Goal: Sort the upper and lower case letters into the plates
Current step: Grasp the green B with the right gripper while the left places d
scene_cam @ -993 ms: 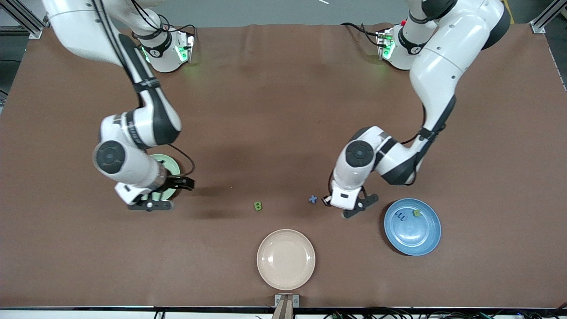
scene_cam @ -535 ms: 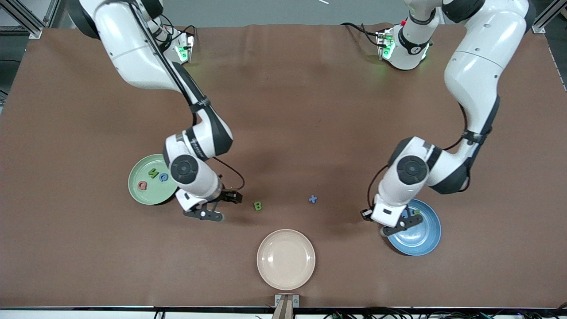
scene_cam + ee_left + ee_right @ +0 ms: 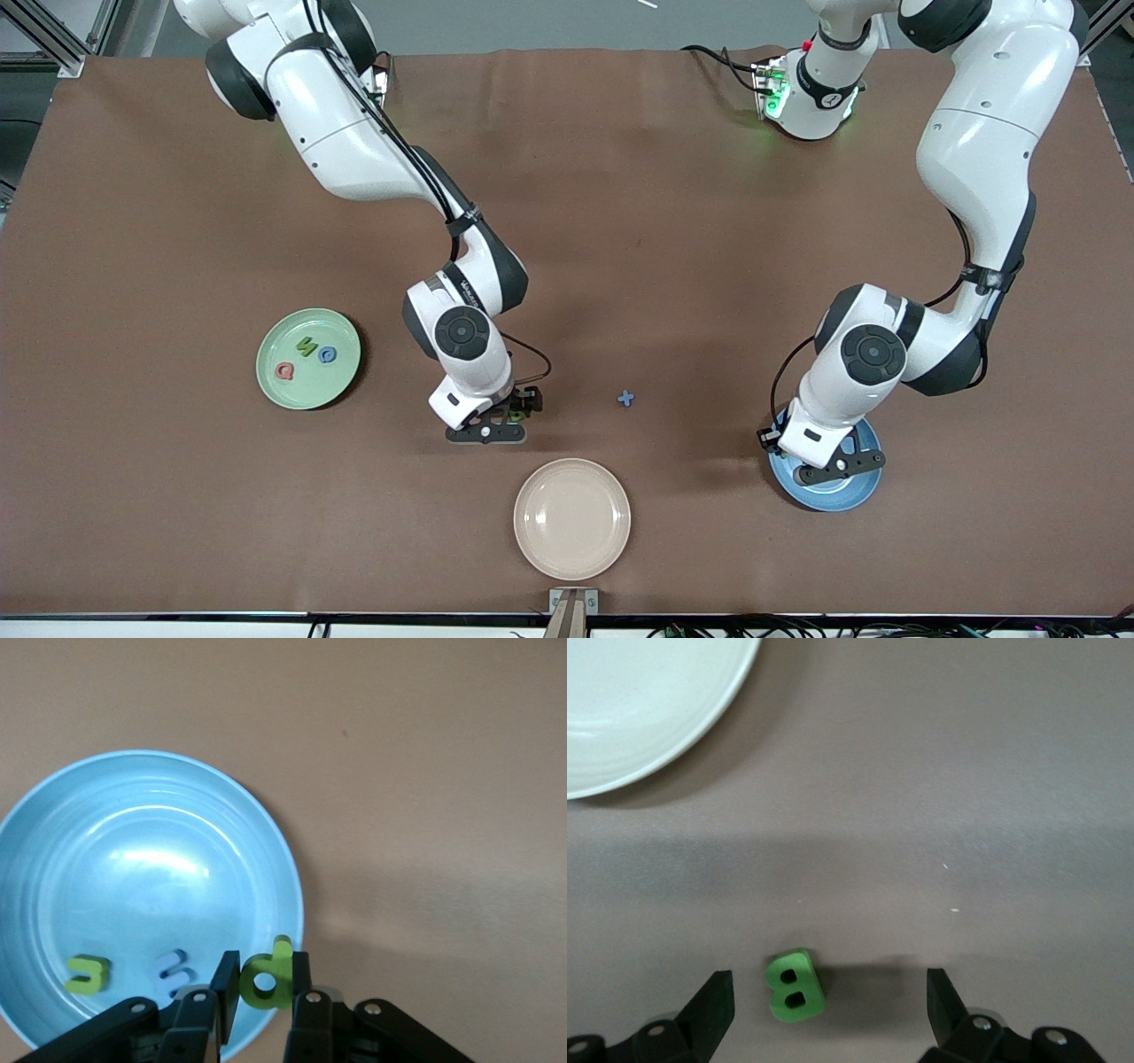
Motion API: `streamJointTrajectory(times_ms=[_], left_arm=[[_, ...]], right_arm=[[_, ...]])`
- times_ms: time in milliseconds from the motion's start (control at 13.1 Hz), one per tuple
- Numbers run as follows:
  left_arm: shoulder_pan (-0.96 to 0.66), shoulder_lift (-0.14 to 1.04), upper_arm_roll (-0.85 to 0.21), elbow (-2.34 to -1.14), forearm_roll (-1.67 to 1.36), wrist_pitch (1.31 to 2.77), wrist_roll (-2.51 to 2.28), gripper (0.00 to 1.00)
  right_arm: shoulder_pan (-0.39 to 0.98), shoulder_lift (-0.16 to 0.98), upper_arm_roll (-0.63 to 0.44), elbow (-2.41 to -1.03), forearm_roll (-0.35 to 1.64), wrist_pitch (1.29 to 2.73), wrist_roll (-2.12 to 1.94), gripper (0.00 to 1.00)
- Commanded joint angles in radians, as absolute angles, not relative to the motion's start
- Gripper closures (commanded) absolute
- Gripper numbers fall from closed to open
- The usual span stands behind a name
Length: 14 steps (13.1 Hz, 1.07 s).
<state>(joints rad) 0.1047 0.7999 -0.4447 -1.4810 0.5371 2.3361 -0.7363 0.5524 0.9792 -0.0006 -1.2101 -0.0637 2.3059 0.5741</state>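
While the green B (image 3: 795,985) lay on the table at the beige plate's (image 3: 571,518) eleven o'clock, the right gripper (image 3: 828,1005) straddled it, spread; a skewed squeeze could flick it. The left gripper (image 3: 263,997) pinched a green d (image 3: 266,973) over the blue plate (image 3: 53,824).

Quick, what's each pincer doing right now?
Left pincer: shut on a green letter d, over the blue plate.
Right pincer: open, straddling the green B.
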Motion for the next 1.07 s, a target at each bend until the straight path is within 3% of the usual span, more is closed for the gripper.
streamJointTrajectory(times_ms=[0, 229, 382, 458, 535, 611, 688, 764, 841, 993], left_arm=[[0.1, 0.821, -0.426, -1.448, 0.548, 2.342, -0.684, 0.9], [0.135, 0.828, -0.426, -1.448, 0.538, 2.342, -0.618, 0.89], [0.133, 0.842, -0.426, -1.448, 0.537, 2.344, -0.617, 0.79], [0.136, 0.847, -0.428, -1.445, 0.534, 2.345, -0.617, 0.65], [0.135, 0.848, -0.428, -1.445, 0.531, 2.352, -0.621, 0.26], [0.135, 0.848, -0.428, -1.445, 0.526, 2.352, -0.618, 0.0], [0.133, 0.842, -0.428, -1.445, 0.519, 2.352, -0.624, 0.0], [0.127, 0.836, -0.436, -1.445, 0.508, 2.352, -0.632, 0.0], [0.123, 0.828, -0.439, -1.445, 0.486, 2.35, -0.638, 0.0], [0.109, 0.824, -0.478, -1.45, 0.457, 2.339, -0.704, 0.0]], right_arm=[[0.564, 0.999, -0.009, -1.187, -0.086, 2.309, 0.563, 0.24], [0.572, 1.002, -0.009, -1.189, -0.092, 2.309, 0.563, 0.37], [0.574, 1.002, -0.009, -1.196, -0.094, 2.31, 0.563, 0.45], [0.574, 1.002, -0.009, -1.198, -0.101, 2.309, 0.563, 0.48], [0.574, 1.002, -0.009, -1.209, -0.104, 2.31, 0.563, 0.52], [0.575, 1.002, -0.009, -1.212, -0.106, 2.31, 0.563, 0.59], [0.574, 1.0, -0.009, -1.213, -0.104, 2.31, 0.561, 0.68], [0.572, 0.999, -0.008, -1.212, -0.103, 2.309, 0.563, 0.88], [0.568, 0.996, -0.008, -1.212, -0.1, 2.307, 0.569, 1.0], [0.545, 0.964, -0.006, -1.224, -0.095, 2.286, 0.557, 1.0]])
